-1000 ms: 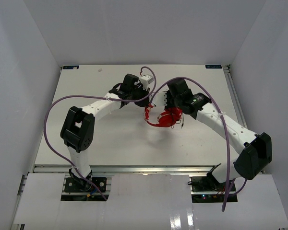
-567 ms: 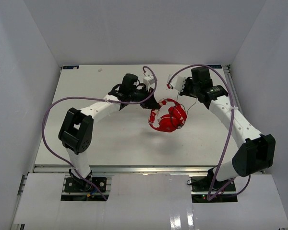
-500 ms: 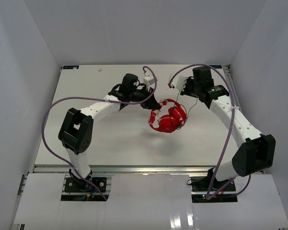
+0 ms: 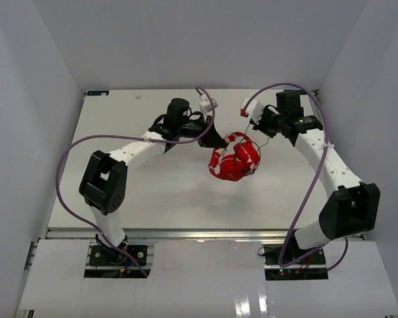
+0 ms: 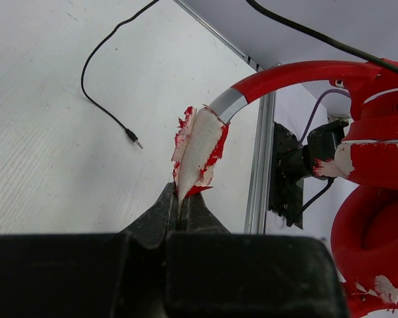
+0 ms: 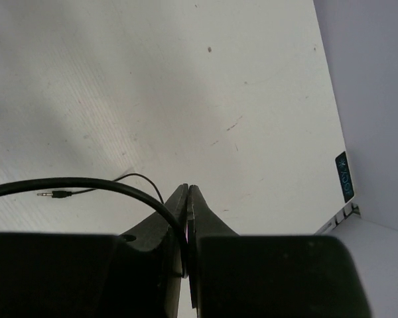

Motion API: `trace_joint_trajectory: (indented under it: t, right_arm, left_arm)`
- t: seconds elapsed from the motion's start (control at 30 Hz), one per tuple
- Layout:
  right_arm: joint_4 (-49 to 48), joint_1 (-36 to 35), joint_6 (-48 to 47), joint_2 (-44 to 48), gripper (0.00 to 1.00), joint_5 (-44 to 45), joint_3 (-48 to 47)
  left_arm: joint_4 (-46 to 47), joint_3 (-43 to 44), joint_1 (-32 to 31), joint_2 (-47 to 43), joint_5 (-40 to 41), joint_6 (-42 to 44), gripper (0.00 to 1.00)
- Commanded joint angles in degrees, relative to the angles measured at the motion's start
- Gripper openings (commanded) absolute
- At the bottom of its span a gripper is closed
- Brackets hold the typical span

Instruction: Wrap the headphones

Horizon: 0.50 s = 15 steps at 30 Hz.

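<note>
The red headphones [image 4: 233, 159] hang just above the table's middle, earcups low and headband up. My left gripper [image 4: 210, 141] is at their left side. In the left wrist view it [image 5: 184, 193] is shut on a torn red-and-white flap of padding [image 5: 199, 147] at the end of the headband [image 5: 298, 74], and an earcup [image 5: 375, 228] fills the right. My right gripper [image 4: 253, 120] is up and to the right of the headphones. In the right wrist view it [image 6: 188, 190] is shut on the thin black cable [image 6: 86, 183]. The cable's jack plug [image 6: 53, 194] hangs above the table; it also shows in the left wrist view [image 5: 134, 137].
Thick purple robot cables [image 4: 73, 149] loop over both arms. White walls close in the table [image 4: 139, 192] on three sides. A metal rail [image 5: 257, 172] runs along the table's right edge. A blue label [image 6: 345, 175] marks a table corner.
My right gripper has moved away from the headphones, up and to the right, with the cable in it. My left gripper has swung right, and the headphones have shifted right and risen.
</note>
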State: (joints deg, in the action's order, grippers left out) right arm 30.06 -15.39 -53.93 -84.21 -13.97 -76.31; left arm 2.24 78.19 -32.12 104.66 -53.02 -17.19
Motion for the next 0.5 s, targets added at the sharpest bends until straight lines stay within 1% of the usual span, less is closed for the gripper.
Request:
trace_joint_trajectory:
  t: [0.0,0.1,0.17,0.33,0.43,0.47]
  right_arm:
    - [2.3,5.4,6.4,-1.5,0.09,-13.4,-2.2]
    - [3.2,8.6,10.1,-1.6,0.13,-26.5,-1.0]
    - [3.3,9.6,12.0,-1.8,0.15,-35.4,-0.5]
    - [1.6,9.9,17.1,-5.1,0.27,-55.7,-0.4]
    - [0.0,9.2,20.4,-8.3,0.32,-64.1,-3.3]
    - [-0.3,8.8,21.0,-9.3,0.34,-64.9,-4.2]
  left_arm:
    - [1.8,2.5,-0.3,-6.8,-0.2,-2.0,0.0]
    - [1.1,3.8,-0.2,-8.4,5.3,-2.6,0.0]
    - [0.6,5.0,-0.2,-9.7,9.4,-3.4,0.0]
    - [-0.7,9.4,-0.2,-12.5,17.9,-6.5,0.0]
    - [-1.5,13.4,-0.2,-13.2,21.3,-8.7,0.0]
    - [-1.6,14.4,-0.2,-13.3,22.2,-9.5,0.0]
